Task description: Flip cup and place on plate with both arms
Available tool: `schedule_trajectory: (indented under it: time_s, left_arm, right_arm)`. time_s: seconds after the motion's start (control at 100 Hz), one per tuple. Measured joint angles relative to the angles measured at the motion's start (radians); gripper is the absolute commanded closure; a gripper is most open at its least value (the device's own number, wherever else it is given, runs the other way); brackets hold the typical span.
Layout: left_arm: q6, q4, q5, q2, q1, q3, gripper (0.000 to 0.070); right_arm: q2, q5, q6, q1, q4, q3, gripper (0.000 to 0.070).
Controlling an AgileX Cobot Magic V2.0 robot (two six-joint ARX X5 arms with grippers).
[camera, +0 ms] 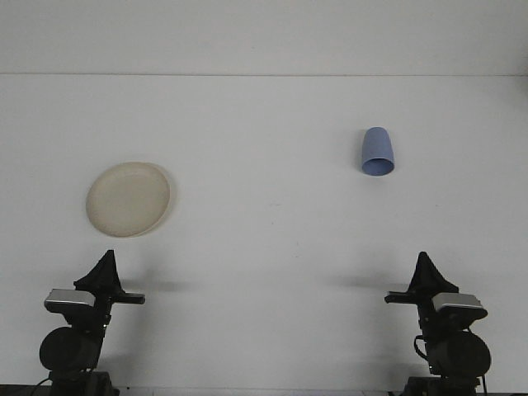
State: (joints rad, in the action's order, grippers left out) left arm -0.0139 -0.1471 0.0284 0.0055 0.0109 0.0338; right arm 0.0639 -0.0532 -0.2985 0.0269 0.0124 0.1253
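A blue cup (377, 152) sits on the white table (264, 239) at the right, far side, with its wider end toward me and its narrow end away. I cannot tell whether it lies on its side or stands mouth down. A round cream plate (129, 199) lies flat at the left. My left gripper (106, 257) rests low at the near left edge, shut and empty, just in front of the plate. My right gripper (425, 258) is moving low at the near right edge, shut and empty, well short of the cup.
The white table runs back to a pale wall (264, 37). Both arm bases stand at the near edge. A wide stretch of bare table separates the plate from the cup.
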Motion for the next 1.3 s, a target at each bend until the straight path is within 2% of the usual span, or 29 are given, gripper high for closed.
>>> schedule_trajectory:
  time_s: [0.11, 0.15, 0.19, 0.28, 0.31, 0.33, 0.46, 0.65, 1.09, 1.3]
  left_arm:
    - [0.0, 0.0, 0.0, 0.0, 0.0, 0.0, 0.0687]
    - [0.0, 0.0, 0.0, 0.0, 0.0, 0.0, 0.0687]
    - [0.0, 0.0, 0.0, 0.0, 0.0, 0.0, 0.0687]
    - [0.0, 0.0, 0.0, 0.0, 0.0, 0.0, 0.0687]
    - [0.0, 0.0, 0.0, 0.0, 0.0, 0.0, 0.0687]
    - [0.0, 0.0, 0.0, 0.0, 0.0, 0.0, 0.0687]
    - [0.0, 0.0, 0.0, 0.0, 0.0, 0.0, 0.0687]
    - [0.0, 0.0, 0.0, 0.0, 0.0, 0.0, 0.0687]
    - [0.0, 0.0, 0.0, 0.0, 0.0, 0.0, 0.0687]
    - [0.0, 0.0, 0.0, 0.0, 0.0, 0.0, 0.0687]
  right_arm:
    - [0.108, 0.0, -0.012, 0.0, 0.004, 0.143, 0.0695]
    - [0.158, 0.0, 0.001, 0.0, -0.001, 0.197, 0.0651]
    - [0.211, 0.0, 0.021, 0.0, -0.003, 0.249, 0.0534]
    - [0.328, 0.0, 0.069, 0.0, -0.003, 0.347, 0.016]
    - [0.365, 0.0, 0.08, 0.0, -0.003, 0.373, 0.0082]
    - [0.39, 0.0, 0.087, 0.0, -0.003, 0.389, 0.0058]
    - [0.539, -0.004, 0.124, 0.0, -0.024, 0.458, 0.0056]
    - [0.769, -0.008, 0.192, 0.0, -0.137, 0.463, 0.0057]
    - [1.336, -0.007, 0.318, 0.0, -0.574, 0.473, 0.0059]
    - [1.557, -0.005, 0.367, 0.013, -0.592, 0.614, 0.0059]
